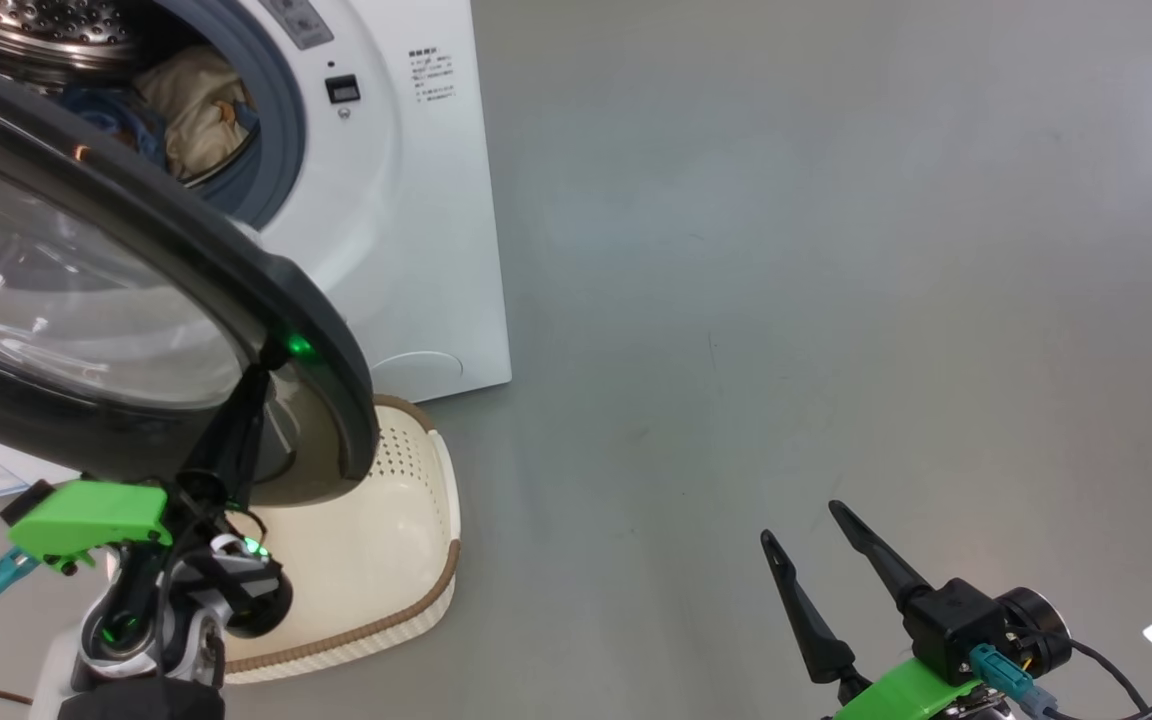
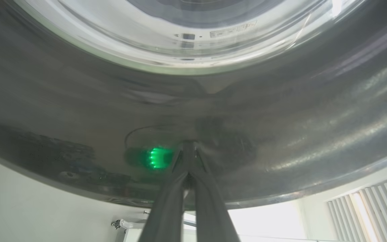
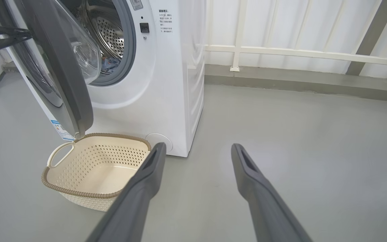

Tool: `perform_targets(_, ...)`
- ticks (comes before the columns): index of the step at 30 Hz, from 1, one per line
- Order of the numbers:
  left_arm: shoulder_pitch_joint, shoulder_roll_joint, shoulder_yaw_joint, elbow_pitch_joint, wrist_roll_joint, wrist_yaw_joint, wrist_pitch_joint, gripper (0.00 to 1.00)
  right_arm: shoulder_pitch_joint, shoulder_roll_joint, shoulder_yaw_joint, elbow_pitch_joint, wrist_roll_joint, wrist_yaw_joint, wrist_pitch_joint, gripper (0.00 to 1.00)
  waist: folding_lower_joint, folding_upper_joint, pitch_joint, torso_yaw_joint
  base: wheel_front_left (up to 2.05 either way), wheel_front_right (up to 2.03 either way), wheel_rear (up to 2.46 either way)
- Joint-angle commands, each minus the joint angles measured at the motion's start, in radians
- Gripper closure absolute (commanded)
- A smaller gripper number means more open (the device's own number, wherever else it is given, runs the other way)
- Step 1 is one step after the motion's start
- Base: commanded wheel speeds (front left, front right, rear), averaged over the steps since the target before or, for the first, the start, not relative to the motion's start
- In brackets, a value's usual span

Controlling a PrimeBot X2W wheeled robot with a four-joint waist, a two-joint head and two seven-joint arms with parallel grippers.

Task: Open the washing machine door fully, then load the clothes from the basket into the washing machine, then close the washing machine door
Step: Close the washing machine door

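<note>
On the left in the head view is the left tool [image 1: 271, 358]. Its two long dark fingers [image 2: 170, 201] are closed together, and their tips touch the outer face of the large round glossy black washing machine door [image 1: 236, 270]. This door stands partly open directly ahead of the left tool, so it is between that tool and the opening of the big white boxy washing machine [image 1: 416, 250]. Beyond the door, inside the perforated steel drum [image 3: 111, 37], lie the clothes: one soft cream-coloured garment [image 1: 196, 110] and, beside it, one blue garment [image 1: 106, 115]. Just to the right of the left tool, under the lower edge of the door, is the small cream plastic basket [image 3: 89, 158] with perforated walls and a brown woven-look rim. It stands on the grey floor [image 1: 836, 250], just beside the front of the machine. The right tool [image 1: 801, 524] is open, with its fingers wide apart. It is well apart from the machine, and the basket is ahead of it and to its left. Far ahead of the right tool a white railing [image 3: 281, 53] runs along the wall.
</note>
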Motion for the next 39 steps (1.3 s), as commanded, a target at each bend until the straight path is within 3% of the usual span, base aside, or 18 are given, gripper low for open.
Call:
perform_targets(1,-0.041,0.017,0.015,-0.019,-0.013,-0.012,-0.004,1.0,-0.001,0.004,0.017,-0.022,-0.002,0.002,-0.012,0.0,0.0,0.0,-0.005,-0.003,0.0,0.0,0.0)
perform_targets(12,-0.004,0.018,-0.004,-0.037,-0.014,-0.022,0.015,1.0,0.022,0.008,0.003,-0.047,-0.005,0.002,-0.012,0.0,0.0,0.0,-0.034,0.024,0.0,0.0,0.0)
perform_targets(21,0.189,0.037,0.035,-0.256,0.056,-0.023,0.004,1.0,0.054,0.008,0.002,-0.138,0.004,0.002,-0.012,0.0,0.0,0.0,-0.101,0.071,0.0,0.0,0.0)
perform_targets(29,0.339,0.077,0.034,-0.458,0.272,-0.023,-0.116,1.0,0.073,-0.005,-0.003,-0.214,0.008,0.002,-0.012,0.0,0.0,0.0,-0.127,0.11,0.0,0.0,0.0)
perform_targets(35,0.383,0.117,-0.018,-0.521,0.418,-0.023,-0.228,1.0,0.079,-0.004,-0.006,-0.229,0.021,0.002,-0.012,0.0,0.0,0.0,-0.133,0.134,0.0,0.0,0.0)
perform_targets(39,0.408,0.196,-0.097,-0.516,0.593,-0.023,-0.369,1.0,0.08,-0.01,0.001,-0.232,0.016,0.002,-0.012,0.0,0.0,0.0,-0.136,0.147,0.0,0.0,0.0)
